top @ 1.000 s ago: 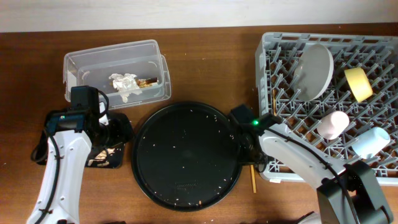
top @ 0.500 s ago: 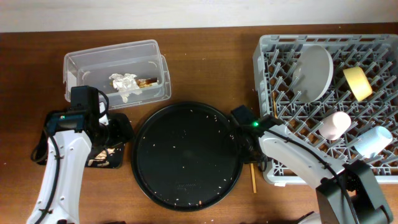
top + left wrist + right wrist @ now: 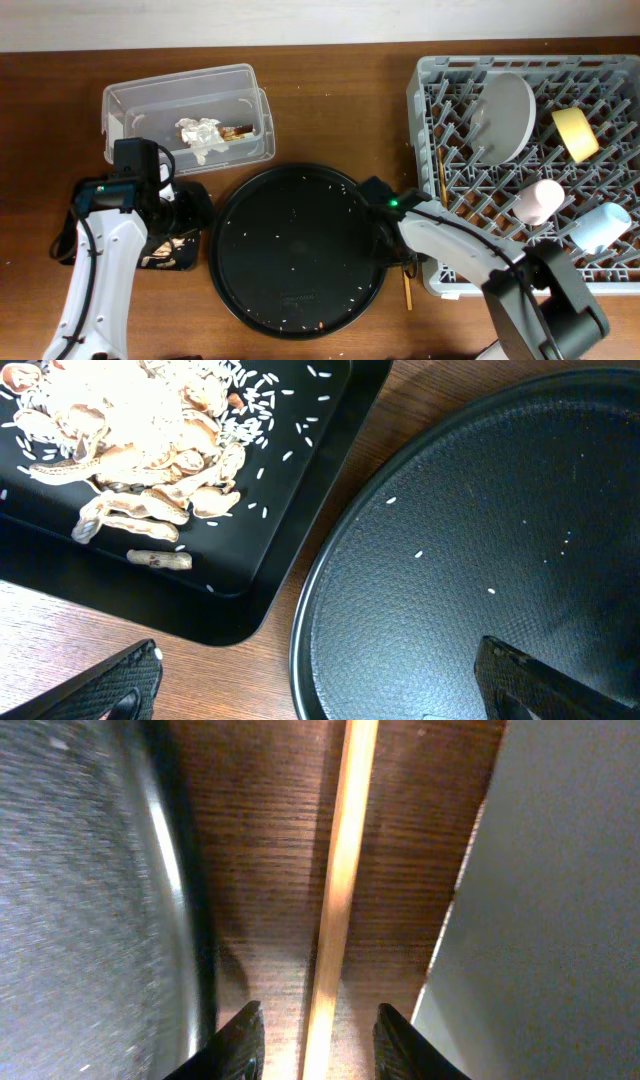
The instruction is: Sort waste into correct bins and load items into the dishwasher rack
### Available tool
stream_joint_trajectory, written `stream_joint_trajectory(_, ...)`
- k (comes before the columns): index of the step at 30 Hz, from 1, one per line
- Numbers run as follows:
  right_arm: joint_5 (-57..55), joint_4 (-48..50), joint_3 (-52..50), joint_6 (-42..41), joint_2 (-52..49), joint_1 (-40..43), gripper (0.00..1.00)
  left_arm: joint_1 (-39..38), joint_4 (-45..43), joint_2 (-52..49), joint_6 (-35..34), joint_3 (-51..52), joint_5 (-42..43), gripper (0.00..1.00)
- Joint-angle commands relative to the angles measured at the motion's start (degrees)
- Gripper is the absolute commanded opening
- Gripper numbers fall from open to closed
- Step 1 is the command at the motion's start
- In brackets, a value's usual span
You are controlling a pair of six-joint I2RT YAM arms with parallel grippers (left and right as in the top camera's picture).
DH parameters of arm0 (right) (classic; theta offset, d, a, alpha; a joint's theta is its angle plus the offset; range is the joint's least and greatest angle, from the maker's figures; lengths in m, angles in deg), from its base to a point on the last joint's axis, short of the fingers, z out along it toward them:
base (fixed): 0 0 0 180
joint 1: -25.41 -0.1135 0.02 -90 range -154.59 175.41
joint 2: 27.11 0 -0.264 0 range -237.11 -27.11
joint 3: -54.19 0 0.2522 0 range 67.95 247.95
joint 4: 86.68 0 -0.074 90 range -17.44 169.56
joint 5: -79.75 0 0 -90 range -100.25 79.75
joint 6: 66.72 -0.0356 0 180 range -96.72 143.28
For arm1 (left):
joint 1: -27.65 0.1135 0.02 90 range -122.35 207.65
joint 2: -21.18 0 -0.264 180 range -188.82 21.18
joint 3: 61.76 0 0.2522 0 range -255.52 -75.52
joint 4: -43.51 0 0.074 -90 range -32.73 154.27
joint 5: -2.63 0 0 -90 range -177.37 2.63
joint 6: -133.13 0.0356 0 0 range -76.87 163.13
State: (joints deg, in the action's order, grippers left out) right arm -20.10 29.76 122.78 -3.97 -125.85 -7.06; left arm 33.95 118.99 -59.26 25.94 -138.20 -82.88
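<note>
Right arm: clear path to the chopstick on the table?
Likely yes: the right gripper hangs over the chopstick, jaws open either side; tray rim and rack flank it closely, nothing covers it.

Dark brown wood-grain table [image 3: 330,110] under even light, pale wall strip [image 3: 200,20] behind

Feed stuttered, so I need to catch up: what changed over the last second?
The right gripper shifted slightly left, toward the round tray. It straddles the chopstick on the table, jaws open, nothing taken hold of. Left gripper and tub stayed put; the rack and its load shifted slightly.
</note>
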Motion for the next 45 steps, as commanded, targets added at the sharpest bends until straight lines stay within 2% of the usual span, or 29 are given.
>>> stream_joint_trajectory(1,1.9,0.7,-0.2,-0.9,-3.5,-0.5,0.38,-0.2,0.1,1.0,-0.1,0.0,0.6,0.99)
stream_joint_trajectory(3,2.4,1.2,-0.2,-0.9,-3.7,-0.5,0.37,-0.2,0.1,1.0,-0.1,0.0,0.6,0.99)
stream_joint_trajectory(7,10.6,2.3,-0.2,-1.0,-3.7,-0.5,0.36,-0.2,0.1,1.0,-0.1,0.0,0.6,0.99)
stream_joint_trajectory(9,13.9,2.3,-0.2,-2.4,-3.7,-0.5,0.32,-0.2,0.1,1.0,-0.1,0.0,0.6,0.99)
stream_joint_trajectory(14,14.0,2.3,-0.2,-2.5,-3.7,-0.5,0.31,-0.2,0.1,1.0,-0.1,0.0,0.6,0.99)
stream_joint_trajectory(18,14.0,2.3,-0.2,-2.4,-3.7,-0.5,0.20,-0.2,0.1,1.0,-0.1,0.0,0.6,0.99)
stream_joint_trajectory(19,14.0,2.3,-0.2,-2.4,-3.7,-0.5,0.14,-0.2,0.1,1.0,-0.1,0.0,0.6,0.99)
stream_joint_trajectory(23,13.9,2.3,-0.2,-2.4,-3.6,-0.3,0.04,-0.2,0.1,1.0,-0.1,0.0,0.6,0.99)
stream_joint_trajectory(25,13.9,1.0,0.9,-2.2,-3.5,1.7,0.04,-0.2,0.1,1.0,-0.1,0.0,0.6,0.99)
stream_joint_trajectory(28,11.4,-5.2,7.6,2.3,-1.1,5.2,0.04,-0.2,0.1,1.0,-0.1,0.0,0.6,0.99)
stream_joint_trajectory(32,3.7,-16.6,23.6,7.2,3.8,9.4,0.04,-0.2,0.1,1.0,-0.1,0.0,0.6,0.99)
stream_joint_trajectory(34,3.1,-20.0,31.9,11.0,4.8,12.8,0.04,-0.2,0.1,1.0,-0.1,0.0,0.6,0.99)
stream_joint_trajectory(36,2.9,-20.9,36.0,13.3,4.8,17.0,0.04,-0.2,0.1,1.0,-0.1,0.0,0.6,0.99)
stream_joint_trajectory(40,3.8,-21.2,34.5,22.6,1.7,28.0,0.04,-0.2,0.1,1.0,-0.1,0.0,0.6,0.99)
stream_joint_trajectory(45,12.8,-20.5,32.5,25.5,-3.6,29.2,0.04,-0.2,0.1,1.0,-0.1,0.0,0.6,0.99)
